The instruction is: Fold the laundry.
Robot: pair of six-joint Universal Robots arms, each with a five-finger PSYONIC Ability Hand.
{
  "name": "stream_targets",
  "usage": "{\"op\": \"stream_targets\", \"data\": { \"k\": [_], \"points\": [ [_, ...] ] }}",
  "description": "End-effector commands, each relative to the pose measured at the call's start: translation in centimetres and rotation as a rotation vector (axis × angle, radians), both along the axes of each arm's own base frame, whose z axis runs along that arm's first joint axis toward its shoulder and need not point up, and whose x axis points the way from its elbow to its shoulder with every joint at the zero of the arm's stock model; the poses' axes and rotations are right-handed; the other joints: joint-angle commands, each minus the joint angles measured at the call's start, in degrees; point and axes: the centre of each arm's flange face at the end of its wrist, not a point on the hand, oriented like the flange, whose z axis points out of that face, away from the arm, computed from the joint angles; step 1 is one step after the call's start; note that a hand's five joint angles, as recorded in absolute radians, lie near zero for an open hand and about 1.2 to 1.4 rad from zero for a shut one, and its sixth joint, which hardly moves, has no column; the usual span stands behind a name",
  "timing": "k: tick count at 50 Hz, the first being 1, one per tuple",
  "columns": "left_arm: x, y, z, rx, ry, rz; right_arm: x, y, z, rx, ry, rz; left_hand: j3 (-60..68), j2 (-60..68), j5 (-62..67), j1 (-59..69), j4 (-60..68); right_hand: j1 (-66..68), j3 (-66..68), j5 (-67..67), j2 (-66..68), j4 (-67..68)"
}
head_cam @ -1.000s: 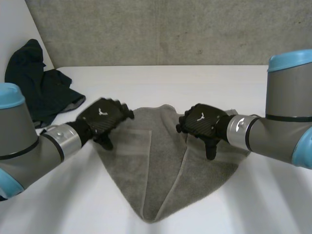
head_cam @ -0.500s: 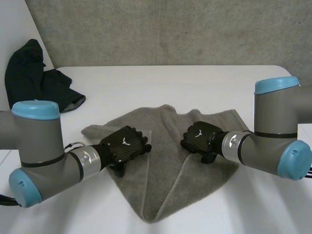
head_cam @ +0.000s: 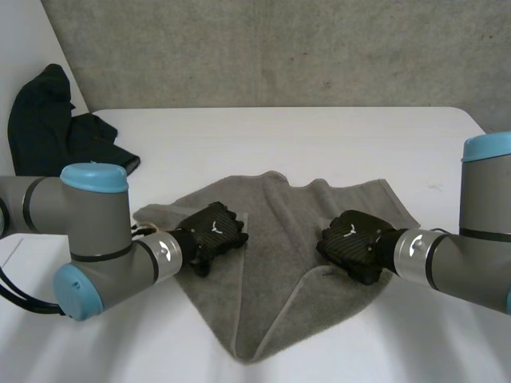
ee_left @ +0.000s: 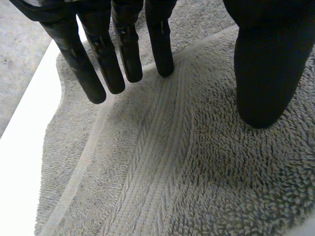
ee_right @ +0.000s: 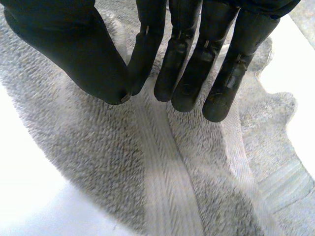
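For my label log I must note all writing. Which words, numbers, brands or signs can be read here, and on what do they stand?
No readable words or numbers.
left hand: small white emblem on its back, no letters.
right hand: a similar white emblem, no letters.
grey towel, dark clothes: plain.
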Motion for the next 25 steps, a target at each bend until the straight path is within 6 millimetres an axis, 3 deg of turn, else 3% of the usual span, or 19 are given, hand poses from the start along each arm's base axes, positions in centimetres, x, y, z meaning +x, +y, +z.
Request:
{"op": "stream_targets", "data": {
  "k": [1,7,12,19,22,25],
  "points": [
    [-0.5,0.1,-0.2,-0.007,-0.002,-0.013,-0.9,0.1,-0.4,0.010,0.018,-0.013,18.42,18.39,18.32,18.06,18.22,23.44,12.52,13.12,12.81,11.97],
    [-0.9,0.3,0.1,-0.020,0.005,-0.017,-1.2,-0.1,-0.5,0.006,0.021,-0.020,49.19,49.16,49.08,48.83,48.99,23.44,12.52,13.12,12.81,11.97],
    [-1.3,-0.1,0.3,-0.101,0.004,0.051,-1.2,-0.3,-0.5,-0.013,0.016,-0.024,49.22,49.18,49.11,48.86,49.02,23.44,12.52,13.12,12.81,11.97],
    [-0.9,-0.1,2.8,-0.183,0.037,0.107,-1.0,-1.0,0.0,-0.049,0.001,-0.038,49.22,49.18,49.11,48.86,49.02,23.44,12.52,13.12,12.81,11.97],
    [-0.4,0.5,3.7,-0.193,0.041,0.116,-0.7,-2.0,1.0,-0.077,-0.022,-0.061,49.22,49.18,49.11,48.86,49.02,13.12,2.20,2.80,2.49,1.65],
    [0.4,1.1,4.7,-0.201,0.049,0.130,-0.4,-3.1,2.3,-0.091,-0.069,-0.098,49.22,49.18,49.11,48.86,49.02,-12.43,-23.34,-22.75,-23.06,-23.90]
  ]
}}
